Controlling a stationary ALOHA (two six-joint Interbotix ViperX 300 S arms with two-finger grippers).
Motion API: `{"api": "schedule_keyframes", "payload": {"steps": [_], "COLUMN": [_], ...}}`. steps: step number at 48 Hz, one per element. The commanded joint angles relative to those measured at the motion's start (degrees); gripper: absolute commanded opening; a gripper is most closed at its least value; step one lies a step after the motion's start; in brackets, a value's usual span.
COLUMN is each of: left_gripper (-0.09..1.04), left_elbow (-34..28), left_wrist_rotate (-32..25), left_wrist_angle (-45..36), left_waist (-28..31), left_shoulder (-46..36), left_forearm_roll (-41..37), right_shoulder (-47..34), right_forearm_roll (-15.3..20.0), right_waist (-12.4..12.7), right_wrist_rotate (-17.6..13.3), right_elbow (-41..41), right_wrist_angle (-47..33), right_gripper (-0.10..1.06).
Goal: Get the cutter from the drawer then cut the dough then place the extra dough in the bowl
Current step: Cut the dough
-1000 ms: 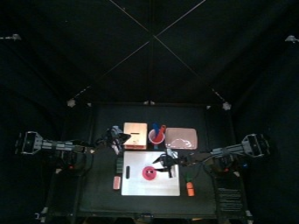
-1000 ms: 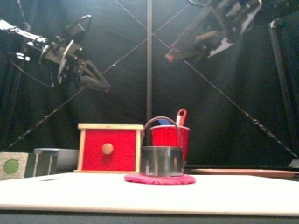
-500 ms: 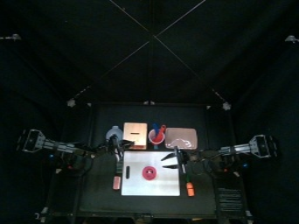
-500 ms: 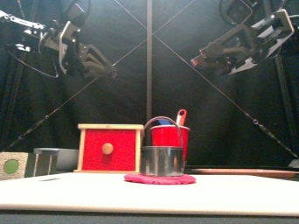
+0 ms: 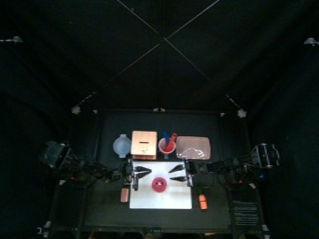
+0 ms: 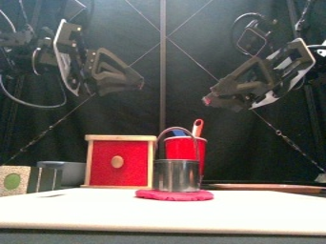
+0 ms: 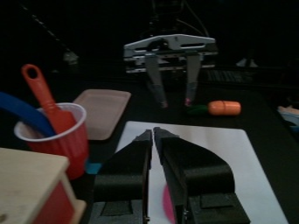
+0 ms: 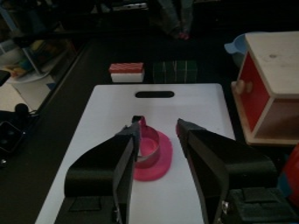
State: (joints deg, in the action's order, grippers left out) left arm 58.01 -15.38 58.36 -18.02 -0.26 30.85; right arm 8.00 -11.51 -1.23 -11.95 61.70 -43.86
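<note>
On the white board (image 5: 148, 197), flat pink dough disc (image 6: 174, 195), metal cutter (image 6: 177, 175) atop

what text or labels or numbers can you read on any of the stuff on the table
None: no words, numbers or brand marks can be read on anything here.
wooden box: plain red drawer front, no label.
red cup: no print visible.
cutter: bare metal, no marking visible.
white cutting board: blank.
</note>
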Motion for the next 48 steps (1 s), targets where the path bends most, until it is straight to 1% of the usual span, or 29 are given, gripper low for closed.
{"api": "schedule_keyframes", "payload": {"steps": [1, 3, 7, 8, 15, 17, 22, 25, 27, 31, 35, 42, 48], "left_gripper": [0.55, 0.55, 0.55, 0.55, 0.55, 0.55, 0.55, 0.55, 0.56, 0.57, 0.59, 0.63, 0.7], "left_elbow": [-3.25, -3.6, -3.69, -3.52, -2.46, -2.29, -2.55, -2.72, -3.08, -4.22, -5.19, -5.45, -5.45], "left_wrist_rotate": [2.9, 2.9, 2.99, 2.99, 3.16, 3.16, 3.16, 3.16, 3.16, 2.99, 2.81, 2.81, 2.81], "left_wrist_angle": [1.93, 1.93, 1.93, 1.93, 1.93, 1.93, 1.93, 1.93, 1.93, 1.93, 1.85, 1.93, 1.85], "left_waist": [-0.09, -0.26, -0.62, -0.88, -2.72, -3.25, -4.22, -4.22, -4.22, -4.22, -4.22, -4.13, -4.13], "left_shoulder": [4.75, 5.63, 6.42, 6.42, 6.42, 6.68, 8.0, 9.14, 9.93, 11.25, 12.3, 13.01, 12.66], "left_forearm_roll": [-4.48, -4.75, -4.75, -4.75, -4.31, -4.13, -3.78, -3.6, -3.34, -3.08, -3.16, -3.16, -3.16], "right_shoulder": [-2.55, -3.52, -5.45, -5.98, -8.7, -9.76, -12.04, -13.8, -14.68, -16.35, -17.05, -16.61, -15.91], "right_forearm_roll": [5.1, 6.94, 10.72, 12.3, 20.21, 23.55, 30.06, 34.01, 36.04, 38.14, 38.67, 38.85, 40.25], "right_waist": [-1.49, -2.11, -4.13, -5.1, -10.11, -11.87, -15.56, -17.75, -18.72, -20.48, -21.45, -21.71, -21.71], "right_wrist_rotate": [3.08, 4.48, 6.94, 7.82, 12.39, 14.24, 18.28, 20.13, 20.65, 20.65, 20.48, 20.3, 20.21], "right_elbow": [-0.97, -0.88, -0.7, -0.7, -1.05, -1.41, -2.02, -2.37, -2.55, -3.16, -4.13, -5.27, -6.42], "right_wrist_angle": [-4.83, -6.5, -9.32, -9.93, -11.95, -12.83, -16.44, -19.25, -20.3, -21.09, -21.09, -20.48, -18.11], "right_gripper": [0.78, 0.78, 0.78, 0.78, 0.78, 0.78, 0.78, 0.78, 0.78, 0.78, 0.78, 0.78, 0.78]}}
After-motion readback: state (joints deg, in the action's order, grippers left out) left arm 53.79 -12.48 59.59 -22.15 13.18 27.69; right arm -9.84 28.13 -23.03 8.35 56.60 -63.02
